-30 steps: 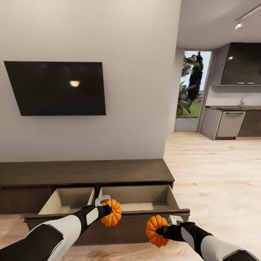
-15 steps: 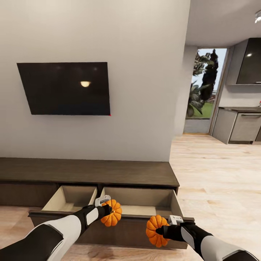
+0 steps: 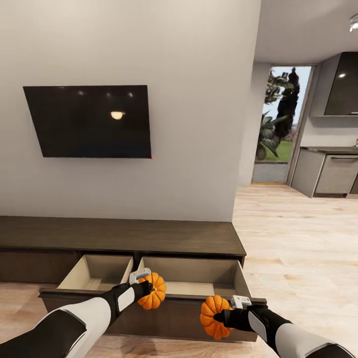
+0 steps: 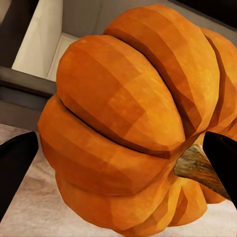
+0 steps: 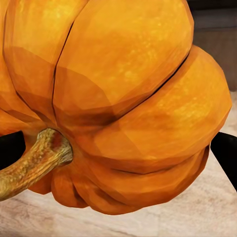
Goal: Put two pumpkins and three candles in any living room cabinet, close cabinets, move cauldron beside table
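Each of my grippers holds an orange ribbed pumpkin. My left gripper (image 3: 149, 293) is shut on one pumpkin (image 3: 153, 291) (image 4: 133, 128), held just above the front edge of the cabinet's (image 3: 119, 236) pulled-out drawer (image 3: 219, 271). My right gripper (image 3: 219, 316) is shut on the other pumpkin (image 3: 214, 316) (image 5: 118, 108), which hangs in front of the drawer front, lower and to the right. The drawer has two pale beige compartments and both look empty. Candles, cauldron and table are out of view.
A black TV (image 3: 89, 122) hangs on the wall above the long dark-brown cabinet. Wood floor (image 3: 298, 238) runs to the right toward a kitchen with grey units (image 3: 328, 174) and a glass door (image 3: 278, 124).
Between the earliest frame and the middle one the whole view shifted, so the camera turned. Since then my left gripper has lifted its pumpkin very slightly; the right has stayed put.
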### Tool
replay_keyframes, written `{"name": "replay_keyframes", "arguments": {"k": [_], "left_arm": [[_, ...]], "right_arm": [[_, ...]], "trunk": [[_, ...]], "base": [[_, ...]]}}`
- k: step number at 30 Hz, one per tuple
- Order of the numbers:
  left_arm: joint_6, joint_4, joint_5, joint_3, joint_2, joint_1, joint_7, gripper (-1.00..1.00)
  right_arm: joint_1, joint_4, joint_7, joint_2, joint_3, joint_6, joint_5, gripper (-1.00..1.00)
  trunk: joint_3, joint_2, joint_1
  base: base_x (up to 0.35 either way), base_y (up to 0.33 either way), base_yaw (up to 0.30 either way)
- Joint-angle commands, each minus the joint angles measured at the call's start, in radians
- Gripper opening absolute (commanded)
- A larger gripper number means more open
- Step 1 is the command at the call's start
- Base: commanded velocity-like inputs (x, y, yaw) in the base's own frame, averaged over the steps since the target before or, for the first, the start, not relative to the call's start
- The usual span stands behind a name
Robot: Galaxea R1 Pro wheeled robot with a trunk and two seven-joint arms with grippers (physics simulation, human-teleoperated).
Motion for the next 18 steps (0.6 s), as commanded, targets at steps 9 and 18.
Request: {"name": "replay_keyframes", "arguments": {"k": [9, 18], "left_arm": [[0.082, -0.036, 0.007, -0.007, 0.012, -0.001, -0.009, -1.00], [0.289, -0.110, 0.008, -0.005, 0.021, -0.004, 0.001, -1.00]], "right_arm": [[-0.003, -0.005, 0.004, -0.005, -0.001, 0.071, -0.012, -1.00], [-0.015, -0.218, 0.009, -0.007, -0.008, 0.307, -0.017, -1.00]], "trunk": [[-0.001, -0.001, 0.000], [-0.001, -0.001, 0.000]], "base": [[0.000, 0.000, 0.000], [0.000, 0.000, 0.000]]}}
